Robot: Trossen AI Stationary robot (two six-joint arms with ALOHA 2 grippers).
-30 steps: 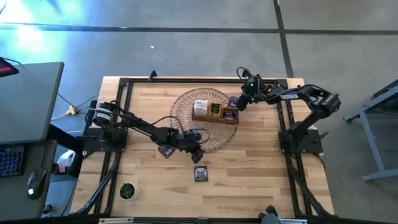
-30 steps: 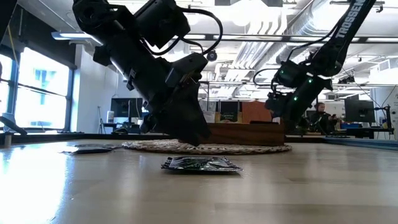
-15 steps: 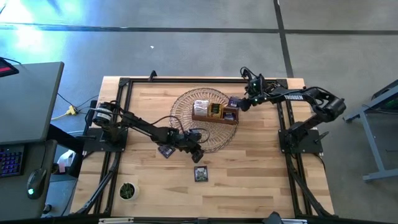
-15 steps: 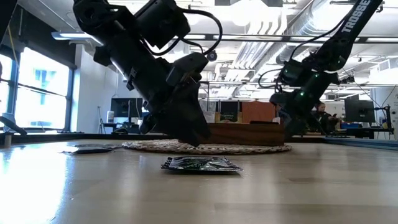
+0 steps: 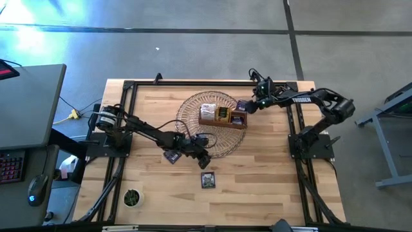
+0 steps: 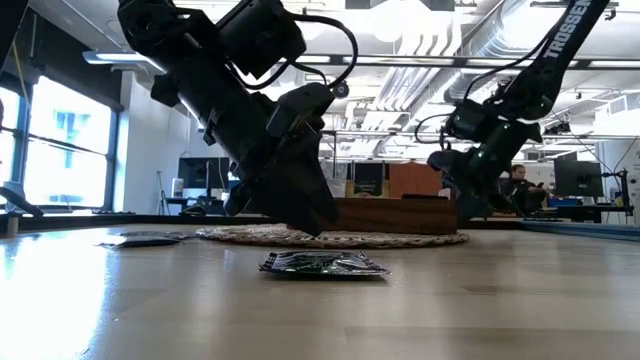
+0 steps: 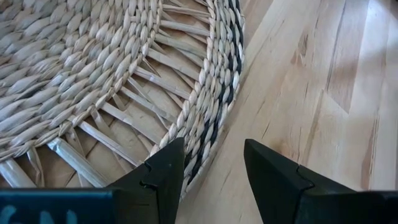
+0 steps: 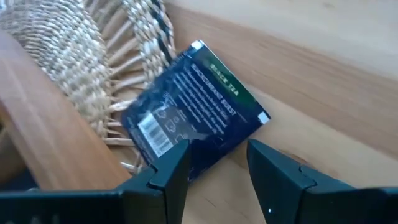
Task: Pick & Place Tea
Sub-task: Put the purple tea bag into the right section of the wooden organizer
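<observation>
A round woven basket (image 5: 209, 125) lies mid-table with a brown wooden box (image 5: 222, 116) on it. A dark blue tea sachet (image 8: 193, 106) lies half on the basket's rim, half on the table, at the basket's right edge (image 5: 241, 105). My right gripper (image 8: 217, 168) is open just above it, fingers either side of its near corner. My left gripper (image 7: 211, 180) is open over the basket's near rim (image 7: 217, 93). Two more dark sachets lie flat on the table: one (image 5: 208, 180) near the front, one (image 5: 170, 156) beside the left arm.
A small potted plant (image 5: 132, 198) stands at the table's near left corner. A white sachet (image 5: 207, 109) sits at the box's left end. Black frame rails run along the table's left and right sides. Bare wood lies right of the front sachet (image 6: 323, 264).
My right arm has shifted a little toward the table's right edge and then part of the way back, its gripper staying by the dark blue sachet. The left arm and the sachets have kept still.
</observation>
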